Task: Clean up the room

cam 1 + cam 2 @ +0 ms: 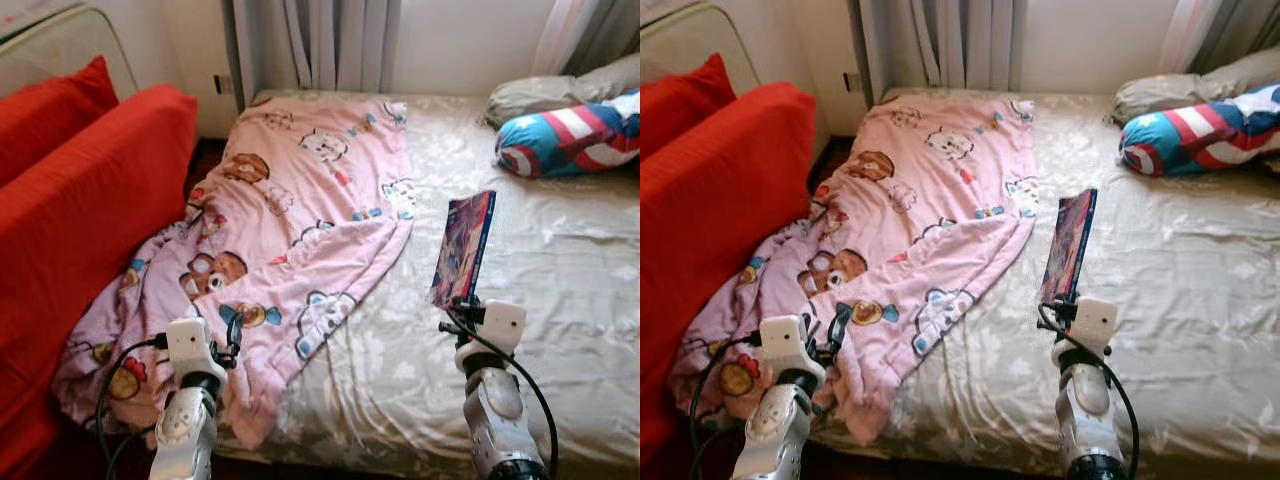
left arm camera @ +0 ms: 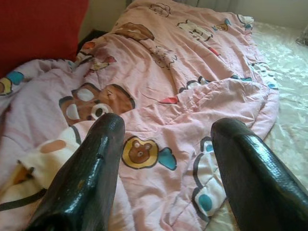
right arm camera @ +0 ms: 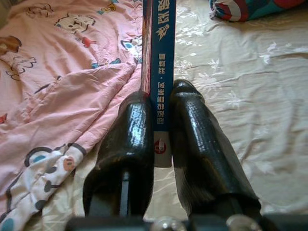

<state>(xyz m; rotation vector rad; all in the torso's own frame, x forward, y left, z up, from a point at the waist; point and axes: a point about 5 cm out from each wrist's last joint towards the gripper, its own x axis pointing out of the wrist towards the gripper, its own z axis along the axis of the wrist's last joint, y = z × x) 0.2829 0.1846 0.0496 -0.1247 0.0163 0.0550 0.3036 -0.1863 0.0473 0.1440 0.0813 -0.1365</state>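
Above the beige satin-sheeted bed (image 1: 560, 300), a thin, stiff, blue-spined book (image 1: 463, 247) is clamped at its lower end by the right gripper (image 3: 162, 126), while the left gripper (image 2: 166, 159) is held open over the soft pink cartoon-print quilt (image 1: 300, 220).

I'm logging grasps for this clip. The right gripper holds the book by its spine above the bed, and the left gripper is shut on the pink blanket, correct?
Not quite. The left gripper is open: the left wrist view shows its fingers spread apart over the pink blanket, gripping nothing. The right gripper does hold the book by its spine above the bed.
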